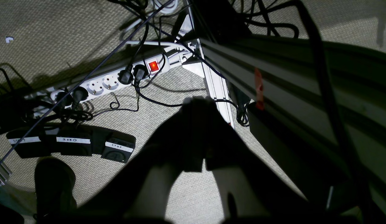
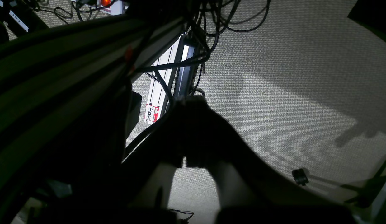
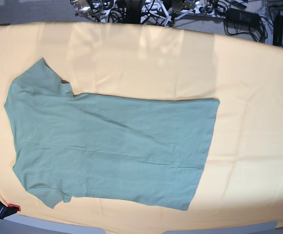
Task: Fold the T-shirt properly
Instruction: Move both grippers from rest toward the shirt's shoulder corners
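Carpet fills both wrist views, because the two arms hang down beside the tabletop and not above it. The left pincer (image 1: 199,105) is a dark shape with its jaws pressed together and nothing between them. Beyond it on the floor lie three foot pedals (image 1: 71,144) with paper labels, and further away a white power strip (image 1: 115,81) with its red switch lit. The right pincer (image 2: 190,104) is the same: closed, empty, pointing at the carpet beside an aluminium rail (image 2: 162,90) and a bundle of cables (image 2: 211,28).

In the base view both arms show only at the top edge. The T-shirt (image 3: 112,146) lies flat on the pale yellow-orange cloth (image 3: 248,87) that covers the tabletop. Its collar and sleeves are toward the left of this view, its hem toward the right. It looks smooth, with only small wrinkles, and no part is folded yet.

So the folding is still at the very beginning, I think. To do this step well, both arms should rise over the tabletop, open their jaws, and come down on the same long edge of the shirt, one near the shoulder and one near the hem. They should pinch only the green knit, not the cloth under it, and then lift and carry the edge together, so the fold line stays straight.
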